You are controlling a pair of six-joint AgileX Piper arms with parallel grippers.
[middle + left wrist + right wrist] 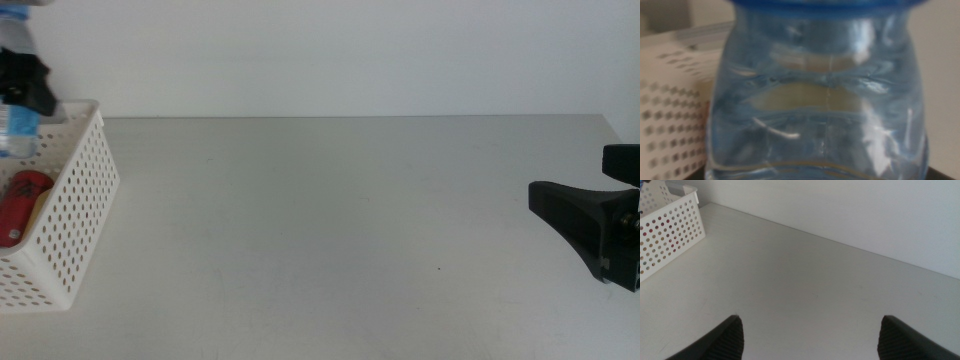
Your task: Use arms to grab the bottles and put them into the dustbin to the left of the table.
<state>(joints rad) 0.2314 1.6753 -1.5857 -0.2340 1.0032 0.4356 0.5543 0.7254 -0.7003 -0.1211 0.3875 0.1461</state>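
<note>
Left gripper (22, 80) grips water bottle (820, 100) above dustbin (75, 200); release only once well inside rim. Right gripper (810, 337) waits, spread wide.

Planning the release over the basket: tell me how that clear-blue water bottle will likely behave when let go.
The water bottle, carried by the left gripper above the dustbin, looks thin-walled, clear and ribbed, so probably light and squashy. Its glossy, rounded body may slip or roll against the red can. The right gripper waits, open.
</note>
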